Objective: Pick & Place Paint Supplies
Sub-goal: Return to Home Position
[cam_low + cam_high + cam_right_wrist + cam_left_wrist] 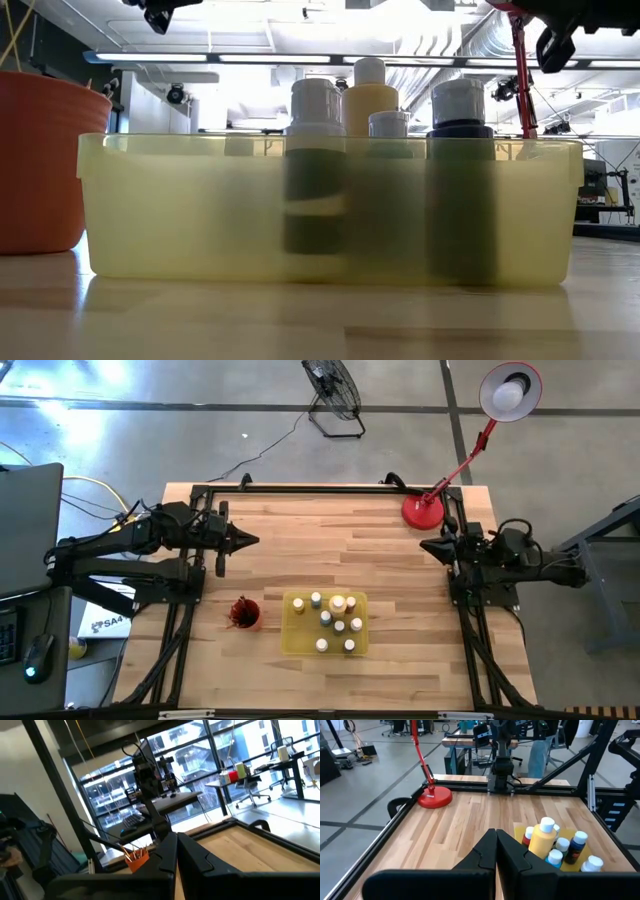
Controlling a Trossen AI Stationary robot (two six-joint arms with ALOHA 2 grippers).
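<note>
**Both arms drawn back above the bench.** The paint bottles stand upright inside the yellow tray. The paintbrushes stand in the red cup, just beside the tray on the left arm's side. The left tool hangs over bare wood, well apart from the tray, past its cup side and farther back. Its fingers are pressed together on nothing. The right tool hangs well apart from the tray on the opposite side, its fingers likewise pressed together and empty.

The sorting appears complete, and only the retreat to rest remains. A good retreat keeps both tools closed and high, moving away from the tray. It never passes low over the cup, where the brush ends stand up, or over the tallest yellowish bottle. The right arm should also allow for the red lamp base, which sits farther from the tray than the right tool, close behind it.
</note>
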